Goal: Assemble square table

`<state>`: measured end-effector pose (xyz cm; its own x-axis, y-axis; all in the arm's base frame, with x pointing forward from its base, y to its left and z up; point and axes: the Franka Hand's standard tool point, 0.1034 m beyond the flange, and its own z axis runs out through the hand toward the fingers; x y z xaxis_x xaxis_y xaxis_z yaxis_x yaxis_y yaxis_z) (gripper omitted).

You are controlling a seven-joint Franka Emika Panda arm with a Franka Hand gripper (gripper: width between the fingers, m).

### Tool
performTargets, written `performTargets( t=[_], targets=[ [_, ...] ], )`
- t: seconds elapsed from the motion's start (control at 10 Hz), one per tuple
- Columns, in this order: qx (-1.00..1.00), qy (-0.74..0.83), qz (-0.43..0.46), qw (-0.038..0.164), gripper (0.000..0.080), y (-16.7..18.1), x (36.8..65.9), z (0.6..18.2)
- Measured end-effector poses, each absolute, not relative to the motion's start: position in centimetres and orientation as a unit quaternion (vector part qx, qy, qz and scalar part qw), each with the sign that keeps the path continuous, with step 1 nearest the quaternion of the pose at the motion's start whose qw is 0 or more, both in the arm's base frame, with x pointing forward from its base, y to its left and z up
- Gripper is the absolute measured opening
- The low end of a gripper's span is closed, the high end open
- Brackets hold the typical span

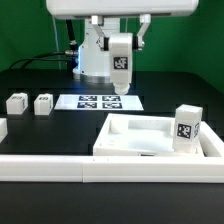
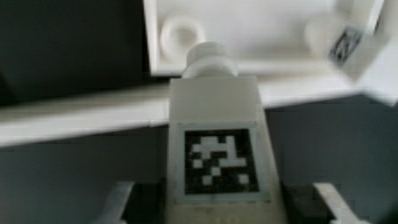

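We've got a leg point(image 1: 120, 68) up in the air, and the claw point(image 2: 217, 205) is clamped on its two sides, one finger on each flank with no gap showing. The tag faces the wrist camera and the narrow round peg point(image 2: 206, 55) points away from the claw, down towards the table point(image 1: 40, 130).

In the exterior view the leg hangs over the tabletop, clear of it. The tabletop point(image 1: 140, 127) lies flat on the exterior view's right, rim up.

We judge this leg to be light, rigid plastic and smooth enough to twist in the pads. A flat-sided hold around the middle looks right, leaving the peg free. The wrist view shows a round socket point(image 2: 183, 38) in the tabletop beyond the peg, which is probably where it goes. A tilted peg could jam, so we want it square.

As for the surroundings, a second leg point(image 1: 186, 127) stands upright in the tabletop at its right end. Two loose legs point(image 1: 15, 103) point(image 1: 43, 103) sit on the left, well apart from the rest. The long rail point(image 1: 50, 166) runs along the front, just beside the tabletop. The raised rim is the thing to clear, along with that standing leg.
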<state>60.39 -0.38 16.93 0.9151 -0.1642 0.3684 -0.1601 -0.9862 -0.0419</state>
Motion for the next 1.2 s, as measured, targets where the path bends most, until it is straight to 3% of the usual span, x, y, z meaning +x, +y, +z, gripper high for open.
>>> performTargets(
  t=[0.4,0.7,0.9,1.2],
  targets=[
    [-0.979,0.082,-0.188,0.003,0.0291,-0.3,60.1,16.4],
    [-0.974,0.081,-0.210,-0.012,0.0291,-1.5,61.0,14.8],
    [-0.970,0.073,-0.230,-0.025,0.0291,-1.4,61.2,12.2],
    [-0.970,0.069,-0.233,-0.030,0.0291,-1.3,60.8,11.0]
  ],
)
